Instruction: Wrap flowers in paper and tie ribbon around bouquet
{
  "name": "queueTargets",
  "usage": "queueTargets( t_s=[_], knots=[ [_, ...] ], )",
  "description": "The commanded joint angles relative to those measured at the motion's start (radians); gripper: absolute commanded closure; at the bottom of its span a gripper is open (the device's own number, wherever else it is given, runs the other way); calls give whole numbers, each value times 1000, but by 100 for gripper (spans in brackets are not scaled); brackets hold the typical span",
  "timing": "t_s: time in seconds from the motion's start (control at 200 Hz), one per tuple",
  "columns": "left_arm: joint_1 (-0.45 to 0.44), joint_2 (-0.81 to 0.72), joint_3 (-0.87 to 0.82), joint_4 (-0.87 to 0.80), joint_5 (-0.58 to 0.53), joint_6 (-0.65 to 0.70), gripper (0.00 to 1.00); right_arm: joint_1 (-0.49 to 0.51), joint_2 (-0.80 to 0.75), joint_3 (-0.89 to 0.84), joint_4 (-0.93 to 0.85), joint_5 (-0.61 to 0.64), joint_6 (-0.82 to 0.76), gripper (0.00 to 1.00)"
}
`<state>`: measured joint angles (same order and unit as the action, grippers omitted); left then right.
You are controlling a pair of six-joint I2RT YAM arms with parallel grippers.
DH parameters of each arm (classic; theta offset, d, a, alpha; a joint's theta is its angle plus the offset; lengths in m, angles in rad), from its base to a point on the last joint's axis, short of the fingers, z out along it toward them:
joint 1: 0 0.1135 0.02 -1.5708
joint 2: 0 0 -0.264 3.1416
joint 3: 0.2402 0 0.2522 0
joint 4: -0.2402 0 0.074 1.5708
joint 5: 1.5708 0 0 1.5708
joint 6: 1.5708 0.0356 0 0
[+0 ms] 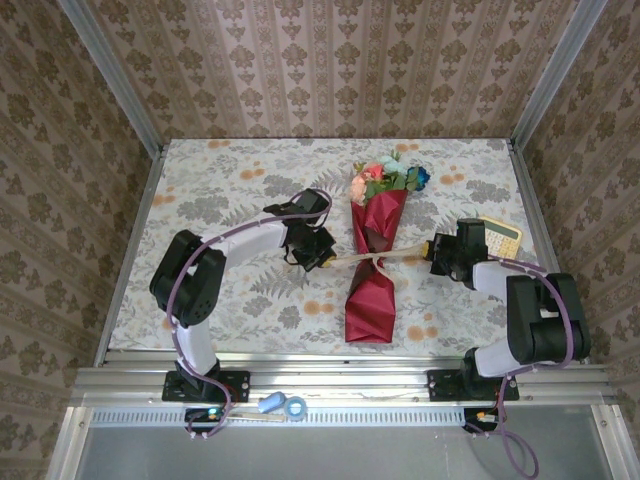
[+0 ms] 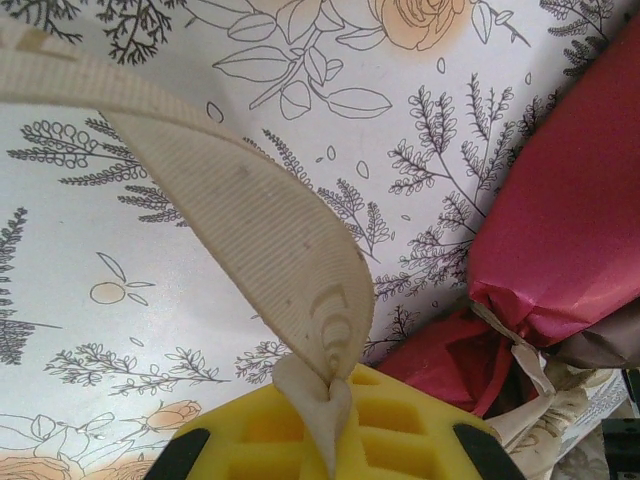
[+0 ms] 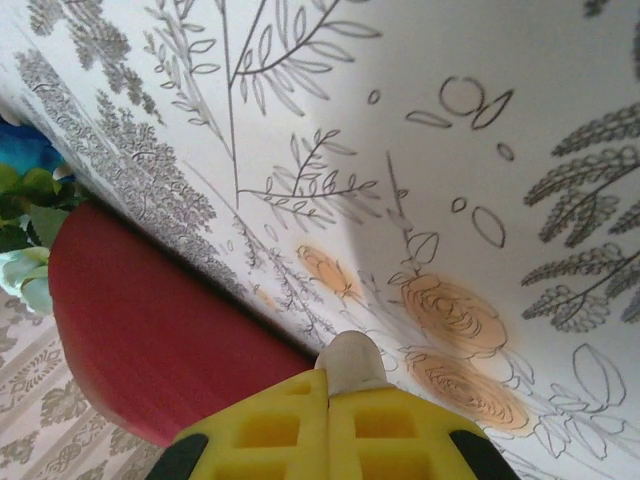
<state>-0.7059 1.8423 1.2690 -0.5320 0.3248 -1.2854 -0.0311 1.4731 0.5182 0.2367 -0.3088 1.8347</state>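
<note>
The narrow end of the slim crimson paper bouquet [image 1: 370, 315] lies nearest, on the flower-printed counter [image 1: 220, 200]. At its middle, the soft cream-beige ribbon [image 1: 352, 260] goes around the cone. The left gripper [image 1: 327, 258] pinches one ribbon end just beside the cone, and the right gripper [image 1: 434, 250] pinches the other end on the opposite side. Farther back, the pink, coral and blue flowers [image 1: 385, 178] stick out of the wide end.

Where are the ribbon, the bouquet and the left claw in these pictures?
ribbon [image 2: 250, 220], left wrist view, on the middle of its wide cream band.
bouquet [image 1: 372, 295], top external view, on the lower crimson part of the cone.
left claw [image 2: 322, 405], left wrist view, at its tip, where it pinches the ribbon.
</note>
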Motion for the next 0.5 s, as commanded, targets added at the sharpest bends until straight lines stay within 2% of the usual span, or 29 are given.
queueTargets(
  t_s=[0.0, 0.24, 0.495],
  knots=[
    [10, 2, -30, -60, -21, 28, 100, -21, 19, 9, 0, 28, -17, 100],
    [20, -25, -40, -102, -65, 38, 100, -44, 38, 9, 7, 25, -27, 100],
    [45, -27, -73, -36, -23, 37, 100, -62, 63, 34, 8, 2, -59, 100]
  ],
)
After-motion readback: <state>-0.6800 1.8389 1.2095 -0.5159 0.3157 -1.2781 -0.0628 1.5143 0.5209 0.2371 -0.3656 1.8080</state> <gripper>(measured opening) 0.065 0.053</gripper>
